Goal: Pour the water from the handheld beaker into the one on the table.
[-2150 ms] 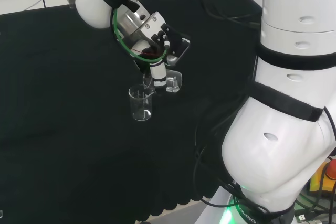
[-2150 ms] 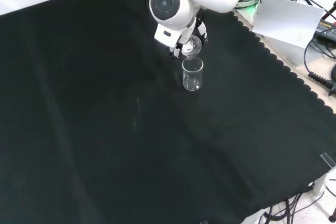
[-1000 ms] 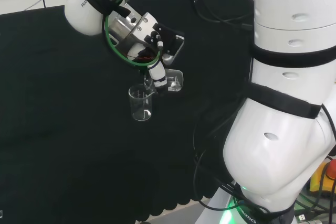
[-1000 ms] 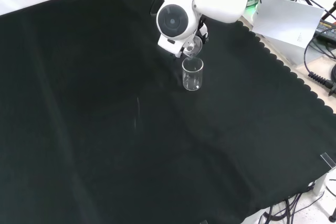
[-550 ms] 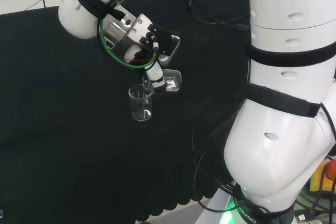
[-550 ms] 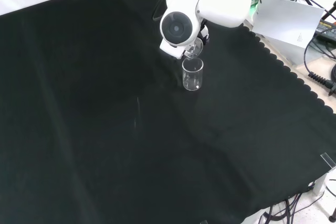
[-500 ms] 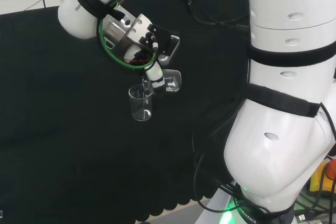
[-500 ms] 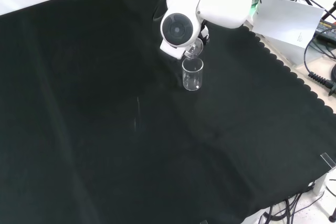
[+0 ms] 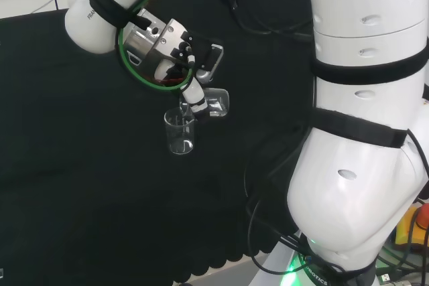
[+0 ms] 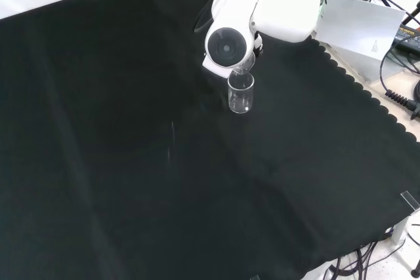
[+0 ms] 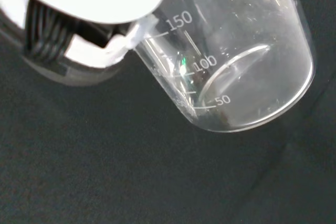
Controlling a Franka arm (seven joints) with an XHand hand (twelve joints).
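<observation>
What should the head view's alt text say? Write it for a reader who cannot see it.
The hand holds a clear beaker tipped on its side, its mouth over an upright beaker standing on the black cloth. The arm's big white links stand at the right.

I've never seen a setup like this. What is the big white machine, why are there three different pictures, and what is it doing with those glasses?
The white machine is one robot arm with a robot hand at its end. One picture looks over the arm from behind, so its big white links loom at the right. Another looks down on the black cloth from the front. The third sits at the wrist, very close to the glass. The robot hand holds a clear handheld beaker tipped on its side, its mouth just above a second beaker standing upright on the cloth. That is a pouring pose. I cannot make out any water in either one.
</observation>
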